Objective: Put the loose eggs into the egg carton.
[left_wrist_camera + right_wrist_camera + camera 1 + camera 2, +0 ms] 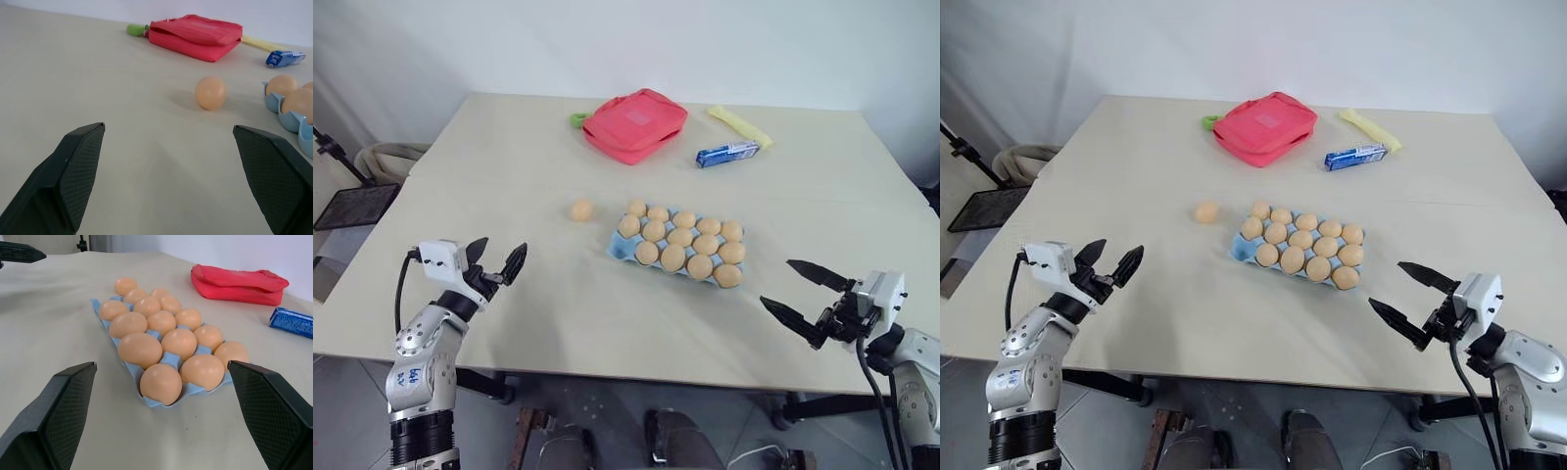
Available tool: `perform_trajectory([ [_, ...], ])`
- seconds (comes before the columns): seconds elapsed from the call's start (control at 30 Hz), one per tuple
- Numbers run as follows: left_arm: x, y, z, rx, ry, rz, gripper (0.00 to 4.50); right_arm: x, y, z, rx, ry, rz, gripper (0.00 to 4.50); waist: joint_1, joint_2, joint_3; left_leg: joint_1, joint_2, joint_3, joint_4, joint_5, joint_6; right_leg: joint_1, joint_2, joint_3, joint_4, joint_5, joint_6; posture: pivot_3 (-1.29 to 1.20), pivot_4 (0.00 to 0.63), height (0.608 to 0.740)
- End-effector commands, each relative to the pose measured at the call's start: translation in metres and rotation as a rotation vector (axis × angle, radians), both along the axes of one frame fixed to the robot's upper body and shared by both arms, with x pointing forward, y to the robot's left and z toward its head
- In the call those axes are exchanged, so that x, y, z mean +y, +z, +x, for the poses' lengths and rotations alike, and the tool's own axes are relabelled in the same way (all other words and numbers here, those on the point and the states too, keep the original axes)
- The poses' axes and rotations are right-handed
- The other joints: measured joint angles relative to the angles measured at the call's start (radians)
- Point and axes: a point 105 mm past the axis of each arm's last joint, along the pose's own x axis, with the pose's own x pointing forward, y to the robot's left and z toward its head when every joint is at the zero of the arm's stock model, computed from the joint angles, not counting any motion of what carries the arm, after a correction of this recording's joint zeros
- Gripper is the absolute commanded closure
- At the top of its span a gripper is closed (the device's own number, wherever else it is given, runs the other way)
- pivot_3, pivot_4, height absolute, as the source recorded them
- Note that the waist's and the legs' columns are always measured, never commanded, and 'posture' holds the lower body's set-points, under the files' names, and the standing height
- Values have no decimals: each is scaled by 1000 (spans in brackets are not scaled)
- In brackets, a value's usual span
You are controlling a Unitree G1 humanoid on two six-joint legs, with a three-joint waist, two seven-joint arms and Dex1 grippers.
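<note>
One loose egg left on the table, just beside the egg carton on its left side, not touching. Carton looks nearly full; I count one empty cup at the near-left corner, probably the egg's slot. Egg lies on its side; long axis roughly across the table, hard to tell which end is the blunt one. Carton's long side runs diagonally, left-far to right-near. My left gripper is spread wide, empty, aimed level towards the egg, well short of it. Right gripper is also spread, empty, facing the carton's near-right end.
</note>
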Motion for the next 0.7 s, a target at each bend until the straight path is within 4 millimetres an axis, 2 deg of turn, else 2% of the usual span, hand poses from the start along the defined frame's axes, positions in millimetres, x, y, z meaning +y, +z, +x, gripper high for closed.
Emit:
perform_trajectory([
  [0.03,-10,23,14,-65,-45,12,28,9,17,1,-54,21,-22,0,0,0,0,0,0,0,0,0,0,0,0,0,0,0,0,0,150,740],
  [0.37,-49,36,79,-64,-203,112,28,15,19,-1,-48,8,-22,0,0,0,0,-2,0,0,0,1,1,2,0,-2,-8,3,2,0,150,740],
  [0.57,-69,42,108,-68,-255,151,28,7,12,-6,-34,-15,-26,0,1,0,0,-2,0,1,-6,0,2,1,1,-2,-12,4,3,0,150,740],
  [0.7,-76,43,119,-58,-267,160,28,5,9,-8,-33,-21,-27,0,1,0,0,-3,0,2,-9,1,-1,-1,2,-1,-14,3,3,0,150,740],
])
